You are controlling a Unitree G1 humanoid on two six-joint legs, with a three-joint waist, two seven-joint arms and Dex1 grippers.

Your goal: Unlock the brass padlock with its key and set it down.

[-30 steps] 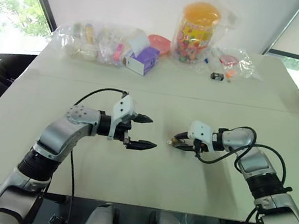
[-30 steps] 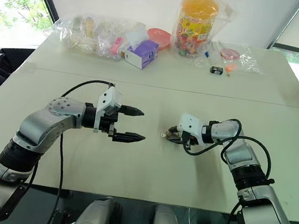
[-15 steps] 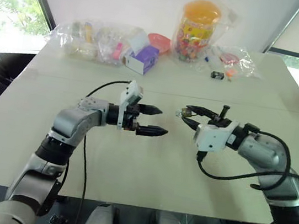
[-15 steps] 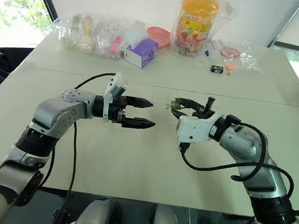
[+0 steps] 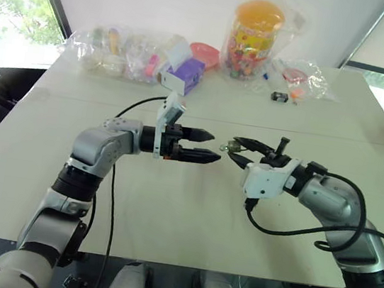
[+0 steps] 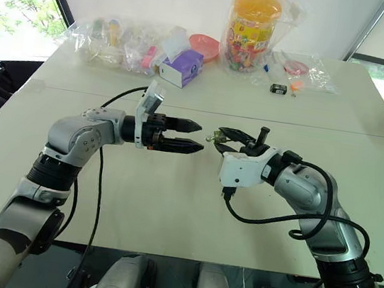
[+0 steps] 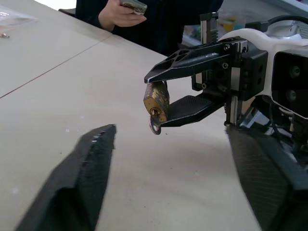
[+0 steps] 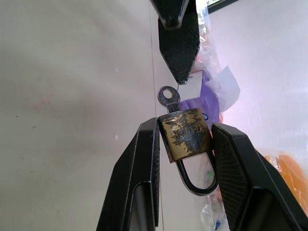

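Faintly embossed lettering, unreadable, brass padlock (image 8: 186, 134), right tool (image 8: 184, 139)

The brass padlock (image 8: 186, 134) is seen as tarnished, blotchy golden metal with a smooth dark steel shackle, and a dull silvery metal key (image 8: 169, 97) is set in it. Matt, finely grained black pads (image 8: 139, 168) are pressed against it, above a smooth matt beige table (image 5: 188, 222).

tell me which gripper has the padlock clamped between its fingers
The right gripper: the brass padlock sits pinched between its fingers, key sticking out. The left gripper holds nothing, its tips just short of the key.
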